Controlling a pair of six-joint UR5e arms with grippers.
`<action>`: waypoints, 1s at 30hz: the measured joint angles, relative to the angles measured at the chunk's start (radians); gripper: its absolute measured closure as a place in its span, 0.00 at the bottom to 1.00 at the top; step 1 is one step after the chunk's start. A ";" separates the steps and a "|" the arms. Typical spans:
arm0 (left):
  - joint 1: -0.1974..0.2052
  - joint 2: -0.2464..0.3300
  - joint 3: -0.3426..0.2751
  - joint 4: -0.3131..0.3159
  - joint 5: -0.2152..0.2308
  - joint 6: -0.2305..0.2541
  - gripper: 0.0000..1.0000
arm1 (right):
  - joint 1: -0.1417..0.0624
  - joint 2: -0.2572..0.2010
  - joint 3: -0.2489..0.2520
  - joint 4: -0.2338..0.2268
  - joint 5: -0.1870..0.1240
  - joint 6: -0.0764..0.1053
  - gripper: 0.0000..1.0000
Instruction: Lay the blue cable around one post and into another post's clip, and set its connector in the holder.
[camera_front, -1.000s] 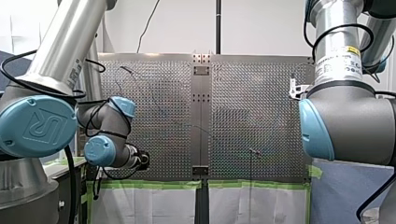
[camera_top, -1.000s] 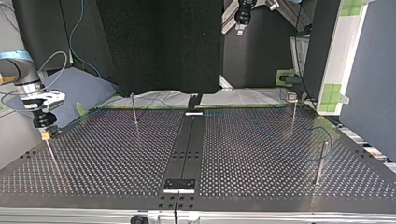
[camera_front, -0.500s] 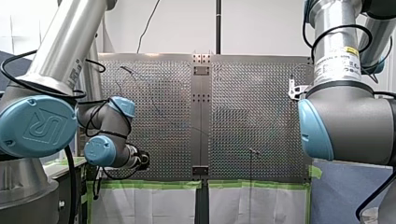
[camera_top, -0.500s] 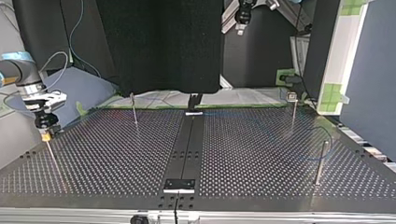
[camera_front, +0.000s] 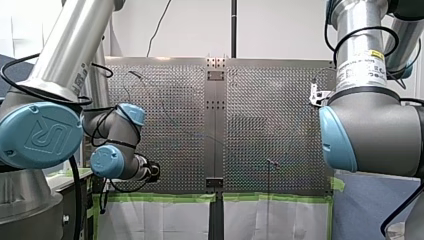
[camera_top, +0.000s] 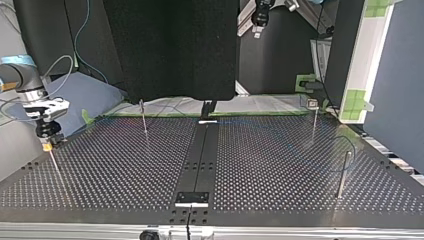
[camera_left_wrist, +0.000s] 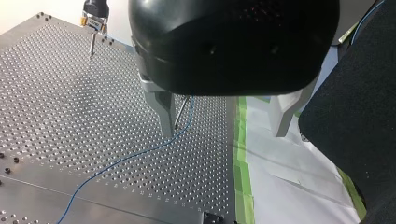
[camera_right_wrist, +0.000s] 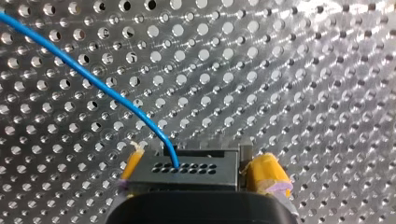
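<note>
Two yellow pads (camera_right_wrist: 267, 175) of my right tool (camera_right_wrist: 198, 170) are squeezed tight on a small black box-shaped connector (camera_right_wrist: 187, 169). The connector's face has rows of tiny holes. A thin round blue cable (camera_right_wrist: 93, 81) comes out of it and bends away over the shiny metal bench (camera_right_wrist: 303, 70). In the top view this tool is at nine o'clock, right above the tip of a thin metal post (camera_top: 54, 165). I cannot tell if they touch.

My left tool (camera_left_wrist: 224, 114) has its two grey metal fingers (camera_left_wrist: 164, 112) wide apart and holds nothing. It hangs over the bench's edge. A second thin post (camera_left_wrist: 182, 114) stands just beside one finger, and the blue cable lies on the bench close by it.

Since half a second ago, the right tool has slid only a tiny bit toward nine o'clock in the top view. The left tool, cable and posts look the same.

The bench is flat and full of small round holes in neat rows. A strip of green tape (camera_left_wrist: 240, 154) runs along its edge, beside a white sheet (camera_left_wrist: 289, 172).
</note>
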 joint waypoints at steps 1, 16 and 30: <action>0.000 0.000 0.000 0.000 0.000 0.000 0.00 | -0.001 0.000 0.000 0.000 0.000 0.006 0.00; 0.000 0.000 0.000 0.000 0.000 0.000 0.00 | 0.007 0.000 0.000 -0.003 0.004 0.055 0.00; 0.000 0.000 0.000 0.000 0.000 0.000 0.00 | 0.005 0.000 0.000 -0.018 0.018 0.096 0.00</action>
